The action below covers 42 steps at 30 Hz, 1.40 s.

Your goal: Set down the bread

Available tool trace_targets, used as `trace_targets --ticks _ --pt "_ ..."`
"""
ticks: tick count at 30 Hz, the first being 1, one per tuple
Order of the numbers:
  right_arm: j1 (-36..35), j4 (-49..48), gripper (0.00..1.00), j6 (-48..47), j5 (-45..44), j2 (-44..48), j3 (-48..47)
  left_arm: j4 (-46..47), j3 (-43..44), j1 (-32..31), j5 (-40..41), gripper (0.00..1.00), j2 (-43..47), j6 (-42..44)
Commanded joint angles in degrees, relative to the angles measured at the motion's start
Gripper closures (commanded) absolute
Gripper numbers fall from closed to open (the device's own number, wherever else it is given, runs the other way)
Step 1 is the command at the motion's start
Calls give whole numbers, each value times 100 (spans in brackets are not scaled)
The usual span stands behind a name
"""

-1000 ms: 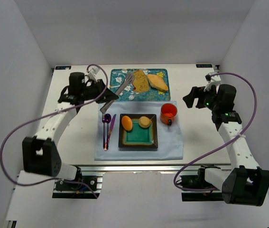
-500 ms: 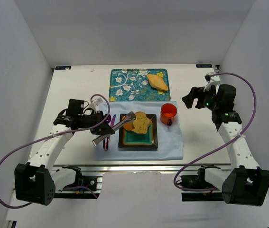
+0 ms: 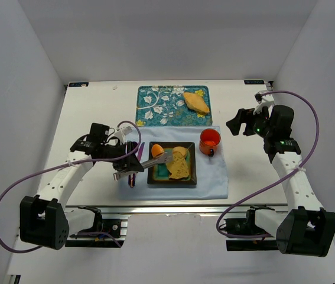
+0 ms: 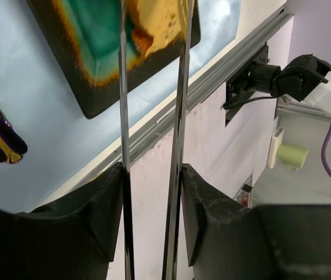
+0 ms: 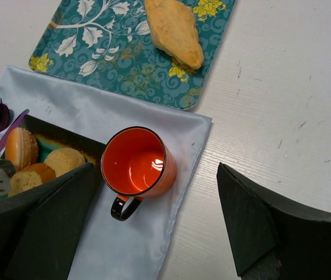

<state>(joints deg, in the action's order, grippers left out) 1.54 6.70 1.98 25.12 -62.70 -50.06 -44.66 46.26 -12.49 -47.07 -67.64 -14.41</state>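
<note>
My left hand (image 3: 130, 165) reaches in from the left side of the white surface (image 3: 84, 118) and is clenched on a pair of metal tongs (image 3: 149, 162). From the wrist, its two fingers (image 4: 104, 216) press the outsides of the two blades, which stand a little apart. Just under the hand, purple cutlery (image 3: 133, 155) lies on the left edge of a pale blue cloth (image 3: 214, 177). The tongs stretch right over the dark square plate (image 3: 172, 181) with its green middle. Their tips are at the left edge of the toast slice (image 3: 179, 166), which lies flat on the right half of the plate. I cannot tell whether the blades touch it. The orange roll (image 3: 156, 149) sits in the plate's far left corner. Right of the plate an orange cup (image 3: 210, 141) stands on the cloth. Beyond the cloth, a long loaf (image 3: 195, 102) rests on the right end of a flowered teal tray (image 3: 158, 106). My right hand (image 3: 234, 124) hangs released and wide apart, right of the cup, grasping nothing.
</note>
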Motion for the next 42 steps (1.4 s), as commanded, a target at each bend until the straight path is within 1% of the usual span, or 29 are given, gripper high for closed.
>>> trace_targets --ticks 1,5,7,8,9,11,12,14,15,16,17,18,19,20,22,23,24,25,26,29,32,35,36,37,40,42 --pt "39 -46 11 -4 80 135 -47 -25 453 -17 -83 48 93 141" --pt "39 -72 11 4 89 109 -65 -95 524 -17 -31 48 180 88" --pt "39 -81 11 4 89 100 -56 -147 603 -25 66 50 259 70" --pt "39 -81 11 4 89 91 -56 -217 743 -17 214 52 286 70" --pt "39 -81 11 4 89 91 -30 -236 822 -8 277 58 312 53" --pt "39 -90 11 4 98 91 -12 -244 1137 45 469 63 417 -8" --pt "39 -90 11 4 107 91 -4 -210 1244 80 636 68 453 -78" --pt "39 -99 11 4 124 100 14 -157 1551 220 917 73 514 -123" --pt "39 -107 11 -4 124 100 14 -139 1640 282 1258 76 515 -114" --pt "39 -116 11 -13 133 108 14 -104 1710 369 1462 81 515 -105" --pt "39 -125 11 -31 168 117 23 1 1772 562 1690 84 480 -79" --pt "39 -125 11 -40 203 117 23 54 1772 659 2284 87 445 -62" --pt "39 -134 11 -66 221 135 32 133 1746 773 2638 90 392 -44" --pt "39 -142 11 -83 299 135 32 412 1659 992 2981 90 261 17" --pt "39 -142 11 -101 379 144 40 756 1290 1239 3727 90 15 201" --pt "39 -151 11 -145 466 144 23 1166 1167 1623 3801 91 -134 542" --pt "39 -143 10 -180 537 144 -3 1371 957 1731 3915 92 -406 693" --pt "39 -116 11 -215 590 152 -30 1860 842 1820 4151 92 -513 834" --pt "39 -81 11 -485 712 161 -73 2169 702 1994 4205 91 -609 992" --pt "39 147 11 -820 1212 170 -144 3216 209 2084 4434 90 -961 1292" --pt "39 235 11 -918 1547 231 -118 4094 -240 2189 4225 85 -1242 1310" --pt "39 218 11 -910 1531 310 -56 4194 -232 2251 4144 68 -1610 1406" --pt "39 235 11 -953 1513 319 -56 4194 -223 2260 4170 56 -1682 1415" --pt "39 270 11 -980 1487 319 -39 4194 -231 2251 4206 50 -1726 1406" --pt "39 279 11 -1006 1451 320 -39 4150 -284 2260 4294 38 -1920 1345" --pt "39 271 11 -1006 1469 276 -56 4133 -398 2260 4320 35 -1973 1257"
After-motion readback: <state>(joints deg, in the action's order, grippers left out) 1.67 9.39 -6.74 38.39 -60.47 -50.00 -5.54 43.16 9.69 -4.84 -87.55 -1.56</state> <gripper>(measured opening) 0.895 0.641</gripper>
